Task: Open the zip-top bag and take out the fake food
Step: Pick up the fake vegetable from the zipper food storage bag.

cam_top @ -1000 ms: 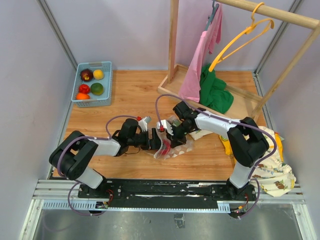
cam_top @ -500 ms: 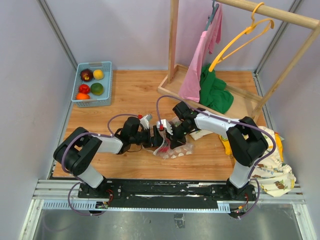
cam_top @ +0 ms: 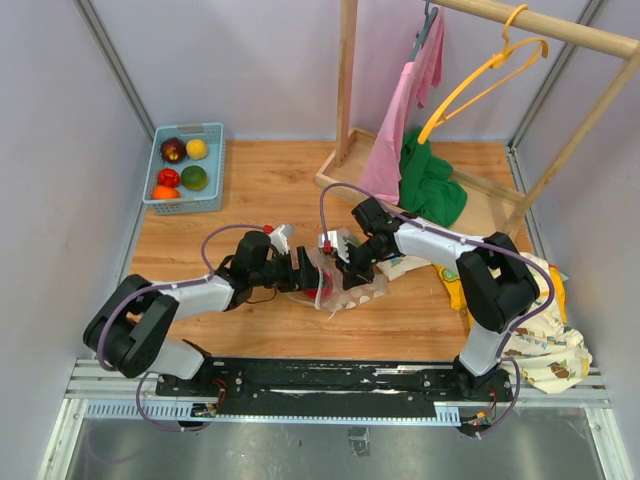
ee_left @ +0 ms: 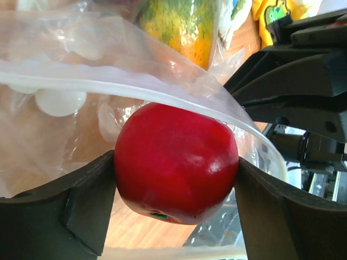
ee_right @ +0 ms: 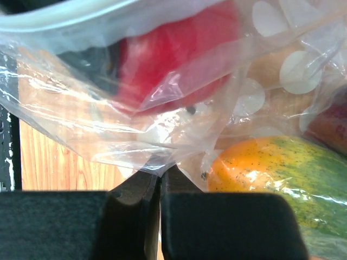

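- My left gripper (cam_top: 303, 276) is clamped on the red fruit (ee_left: 176, 160), right at the zip-top bag's (ee_left: 65, 59) mouth.
- My right gripper (ee_right: 161, 187) pinches the bag's film tight; I should anchor it there while drawing the fruit straight out.

Clear zip-top bag (cam_top: 352, 293) open, crumpled, table (cam_top: 250, 190) ctr; red apple (ee_left: 176, 162) at mouth, orange-green fruit (ee_right: 265, 173) inside.

Glossy red apple (ee_left: 176, 162), clear white-dotted zip-top bag (ee_right: 295, 70), orange-green speckled fruit (ee_right: 260, 168)
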Tool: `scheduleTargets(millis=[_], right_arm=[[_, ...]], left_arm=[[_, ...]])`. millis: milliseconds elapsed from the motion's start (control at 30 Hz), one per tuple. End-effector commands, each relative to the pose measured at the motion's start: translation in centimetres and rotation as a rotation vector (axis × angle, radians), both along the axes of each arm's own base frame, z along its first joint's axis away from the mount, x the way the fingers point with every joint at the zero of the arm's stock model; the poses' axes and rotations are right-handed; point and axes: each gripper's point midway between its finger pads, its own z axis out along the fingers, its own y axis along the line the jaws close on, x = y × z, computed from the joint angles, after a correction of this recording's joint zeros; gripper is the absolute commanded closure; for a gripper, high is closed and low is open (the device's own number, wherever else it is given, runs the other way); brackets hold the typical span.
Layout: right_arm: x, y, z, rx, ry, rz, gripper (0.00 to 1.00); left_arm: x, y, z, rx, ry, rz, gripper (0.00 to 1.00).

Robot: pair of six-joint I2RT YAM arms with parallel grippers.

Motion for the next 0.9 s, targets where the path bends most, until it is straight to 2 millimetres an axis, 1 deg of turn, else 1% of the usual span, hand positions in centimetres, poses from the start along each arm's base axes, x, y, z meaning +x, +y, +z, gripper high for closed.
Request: scheduleTargets(millis=[0,100,200,433,567,800,867], right_arm=[[1.1,-0.6,0.5,0.004,-0.053,-0.013,0.99],[1.5,-0.9,0.2,-0.016,-0.066,-0.024,0.99],[1.9,-1.2,-0.2,-0.038,-0.076,-0.038,0.99],[2.4,-1.6,0.2,-0.031,-0.076,-0.061,0.99],[2.2,-1.5,0.7,0.003,-0.057,-0.059,0.99],[2.0,-1.6,1.1,0.019,-0.053,-0.056,0.96],[2.0,-1.5,1.1,0.022,-0.053,-0.055,0.95]], left_arm=[[0.4,2.0,0.8,0.017,-0.025,0.041,0.69],[0.3,2.9,1.2,0.023,-0.020,0.049,0.72],[0.2,3.7,1.5,0.023,-0.008,0.059,0.73],[0.8,5.5,2.4,0.044,0.006,0.116,0.75],[2.1,7.1,3.4,0.058,-0.001,0.183,0.79],[4.9,10.7,5.9,0.079,-0.015,0.301,0.79],[5.9,12.0,6.7,0.083,-0.026,0.336,0.79]])
